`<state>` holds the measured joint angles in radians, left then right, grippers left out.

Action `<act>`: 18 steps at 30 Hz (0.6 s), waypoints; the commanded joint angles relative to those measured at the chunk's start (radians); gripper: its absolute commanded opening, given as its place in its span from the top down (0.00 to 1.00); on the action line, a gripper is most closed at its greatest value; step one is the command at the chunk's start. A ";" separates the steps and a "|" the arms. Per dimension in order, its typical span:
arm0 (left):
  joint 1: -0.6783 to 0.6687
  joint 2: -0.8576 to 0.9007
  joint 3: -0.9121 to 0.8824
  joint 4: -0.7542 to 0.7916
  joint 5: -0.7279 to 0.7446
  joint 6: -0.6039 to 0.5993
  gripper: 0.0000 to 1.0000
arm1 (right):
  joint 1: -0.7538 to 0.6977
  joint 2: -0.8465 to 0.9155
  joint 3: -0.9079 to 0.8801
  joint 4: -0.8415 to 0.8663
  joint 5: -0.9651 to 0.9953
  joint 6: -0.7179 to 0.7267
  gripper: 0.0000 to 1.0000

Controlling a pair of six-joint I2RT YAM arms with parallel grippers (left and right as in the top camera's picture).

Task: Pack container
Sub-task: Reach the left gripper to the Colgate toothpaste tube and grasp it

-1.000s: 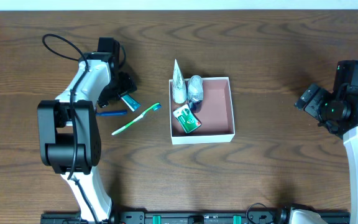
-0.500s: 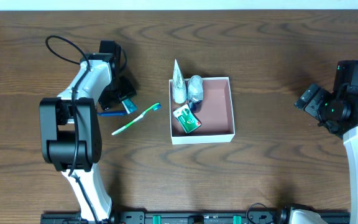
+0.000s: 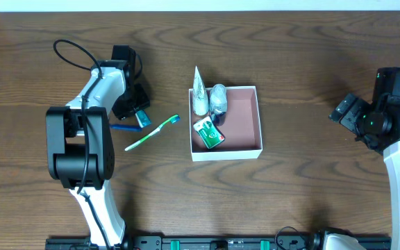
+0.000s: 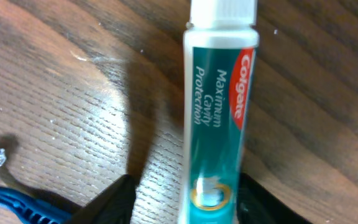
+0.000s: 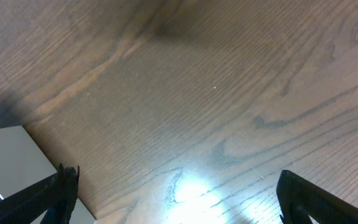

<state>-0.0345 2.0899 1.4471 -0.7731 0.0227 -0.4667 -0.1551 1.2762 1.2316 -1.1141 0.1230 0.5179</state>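
Overhead, we see the shallow square cardboard container (image 3: 245,114) with white walls in the middle of the brown wooden desk (image 3: 311,55), with toiletries (image 3: 209,132) in its left half. On the left wrist view, the left gripper (image 4: 188,199) has its jaws straddling a teal toothpaste tube (image 4: 219,112), not clamped. On the right wrist view, the right gripper (image 5: 176,186) has its jaws wide apart.

**Even light above, glare at the wrists**

Overhead: sharp and evenly lit, with soft shadows on the bench (image 3: 311,62); the container's (image 3: 228,153) white walls read bright. Left wrist: slightly blurred, the toothpaste tube (image 4: 219,118) throwing a dark shadow leftward. Right wrist: a white glare patch low on the wood.
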 commanded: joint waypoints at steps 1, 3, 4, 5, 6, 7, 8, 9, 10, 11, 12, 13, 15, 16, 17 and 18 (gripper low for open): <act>0.002 0.018 0.014 0.000 -0.008 0.014 0.56 | -0.008 0.003 0.010 -0.002 0.000 -0.010 0.01; 0.002 0.018 0.014 0.000 -0.008 0.018 0.62 | -0.008 0.003 0.010 -0.002 0.000 -0.010 0.01; 0.002 0.018 0.013 -0.001 -0.008 0.022 0.65 | -0.008 0.003 0.010 -0.002 0.000 -0.011 0.01; 0.002 0.018 0.013 -0.003 -0.008 0.022 0.68 | -0.008 0.003 0.010 -0.002 0.000 -0.010 0.01; 0.002 0.018 0.013 -0.005 -0.008 0.021 0.71 | -0.008 0.003 0.010 -0.002 0.000 -0.011 0.01; 0.002 0.018 0.013 -0.008 -0.008 0.021 0.73 | -0.008 0.003 0.010 -0.002 0.000 -0.010 0.01; 0.002 0.018 0.013 -0.008 -0.008 0.021 0.74 | -0.008 0.003 0.010 -0.002 0.000 -0.010 0.01; 0.002 0.018 0.013 -0.008 -0.008 0.021 0.75 | -0.008 0.003 0.010 -0.002 0.000 -0.010 0.01; 0.002 0.018 0.013 -0.007 -0.008 0.021 0.75 | -0.008 0.003 0.010 -0.002 0.000 -0.010 0.01; 0.002 0.018 0.013 -0.007 -0.008 0.021 0.74 | -0.008 0.003 0.010 -0.002 0.000 -0.010 0.01; 0.002 0.018 0.013 -0.007 -0.008 0.021 0.74 | -0.008 0.003 0.010 -0.002 0.000 -0.010 0.01; 0.002 0.018 0.013 -0.007 -0.008 0.021 0.75 | -0.008 0.003 0.010 -0.002 0.000 -0.010 0.01; 0.003 0.018 0.013 -0.008 -0.008 0.022 0.76 | -0.008 0.003 0.010 -0.002 0.000 -0.010 0.01; 0.002 0.018 0.013 -0.008 -0.008 0.022 0.77 | -0.008 0.003 0.010 -0.002 0.000 -0.010 0.01; 0.002 0.018 0.013 -0.009 -0.008 0.022 0.78 | -0.008 0.003 0.010 -0.002 0.000 -0.010 0.01; 0.002 0.018 0.013 -0.011 -0.008 0.022 0.79 | -0.008 0.003 0.010 -0.002 0.000 -0.010 0.01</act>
<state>-0.0345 2.0899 1.4471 -0.7780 0.0223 -0.4480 -0.1551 1.2762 1.2316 -1.1145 0.1230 0.5179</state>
